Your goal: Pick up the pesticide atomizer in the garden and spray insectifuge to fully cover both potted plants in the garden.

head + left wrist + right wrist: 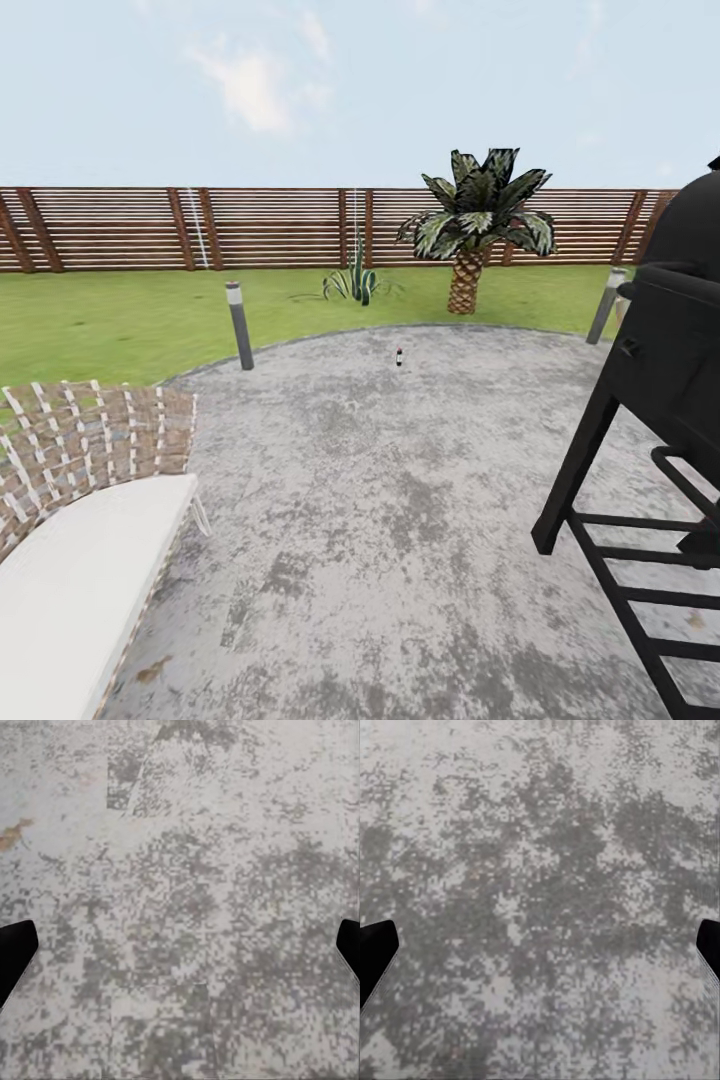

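Note:
The pesticide atomizer (399,357), a tiny dark bottle, stands upright on the far part of the round grey patio (400,500) of the garden. Behind it, on the lawn (120,320) near the slatted fence (250,228), grows a low potted plant (355,284) with pointed green leaves; its pot is not visible. My left gripper (180,952) hangs open over bare mottled paving, its dark fingertips (15,949) far apart at the picture's edges. My right gripper (540,952) is likewise open above the paving, nothing between its fingers.
A woven chair with a white cushion (80,540) sits close at the left. A black grill on a stand (660,420) is close at the right. Two short bollard lights (239,325) (606,305) edge the patio. A palm (470,235) stands by the fence.

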You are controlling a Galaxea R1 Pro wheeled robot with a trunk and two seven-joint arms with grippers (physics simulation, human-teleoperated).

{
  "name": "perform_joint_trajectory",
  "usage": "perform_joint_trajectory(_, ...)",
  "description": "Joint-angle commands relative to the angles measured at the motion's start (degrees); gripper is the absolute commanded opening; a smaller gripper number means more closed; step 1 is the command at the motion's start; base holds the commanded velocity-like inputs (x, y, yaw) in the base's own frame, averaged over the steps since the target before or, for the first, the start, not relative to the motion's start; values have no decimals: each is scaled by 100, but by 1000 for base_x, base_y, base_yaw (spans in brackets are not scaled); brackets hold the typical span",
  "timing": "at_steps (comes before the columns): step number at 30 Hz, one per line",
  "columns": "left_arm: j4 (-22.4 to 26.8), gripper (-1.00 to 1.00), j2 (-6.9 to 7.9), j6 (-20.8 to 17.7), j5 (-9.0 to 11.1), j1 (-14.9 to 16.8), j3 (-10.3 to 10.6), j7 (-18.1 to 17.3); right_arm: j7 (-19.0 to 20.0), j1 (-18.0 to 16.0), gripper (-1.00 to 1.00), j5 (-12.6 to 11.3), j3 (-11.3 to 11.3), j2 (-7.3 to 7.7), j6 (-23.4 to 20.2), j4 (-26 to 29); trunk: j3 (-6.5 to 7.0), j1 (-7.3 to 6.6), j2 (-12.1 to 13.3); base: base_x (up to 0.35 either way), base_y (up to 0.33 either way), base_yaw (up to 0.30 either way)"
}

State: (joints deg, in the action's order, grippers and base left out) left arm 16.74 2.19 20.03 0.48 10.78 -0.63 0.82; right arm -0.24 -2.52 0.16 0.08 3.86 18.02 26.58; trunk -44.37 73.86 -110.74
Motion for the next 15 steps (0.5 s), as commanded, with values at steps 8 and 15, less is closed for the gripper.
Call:
perform_joint_trajectory(8,-5,100,1,19,4,3,-2,6,-2,-3,100,2,1,1,18,-4,-5,3,-2,337,0,0)
perform_joint_trajectory(15,-4,100,0,19,4,3,-2,6,-2,-3,100,2,1,1,18,-4,-5,3,-2,337,0,0)
